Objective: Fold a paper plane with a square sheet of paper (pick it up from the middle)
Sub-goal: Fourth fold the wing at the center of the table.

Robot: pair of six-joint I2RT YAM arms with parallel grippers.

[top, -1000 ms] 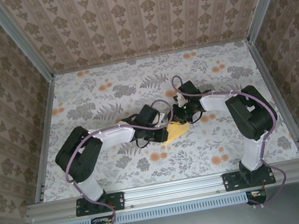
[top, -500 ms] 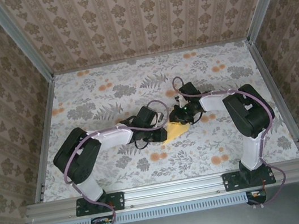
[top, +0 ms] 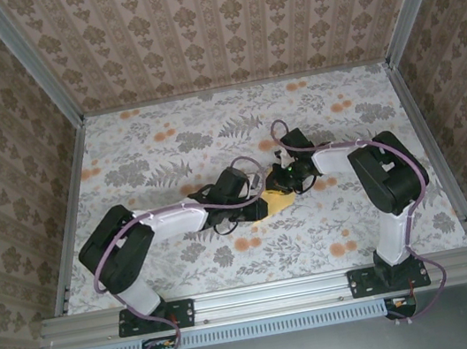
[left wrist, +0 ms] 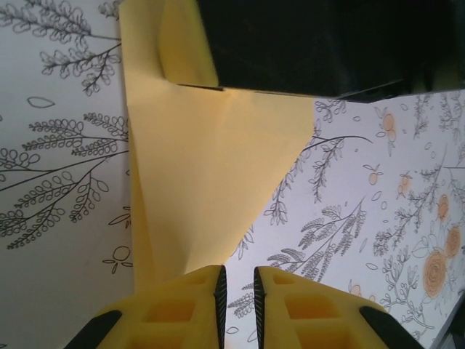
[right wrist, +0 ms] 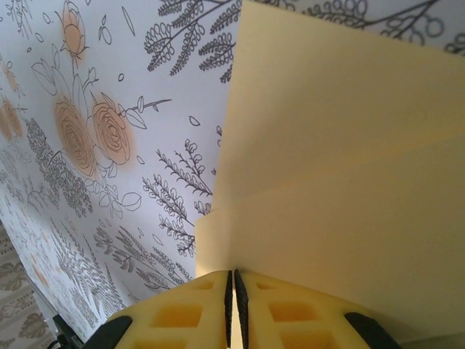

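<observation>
Right end effector [right wrist: 233, 275] on diagonal sheet [top: 278, 202]

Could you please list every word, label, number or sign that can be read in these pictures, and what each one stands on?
None: no text can be read anywhere.
The paper is plain yellow.
The cloth carries only a flower print.
The walls carry only a repeating ornament.
Any marking on the arms is too small to read.
</observation>
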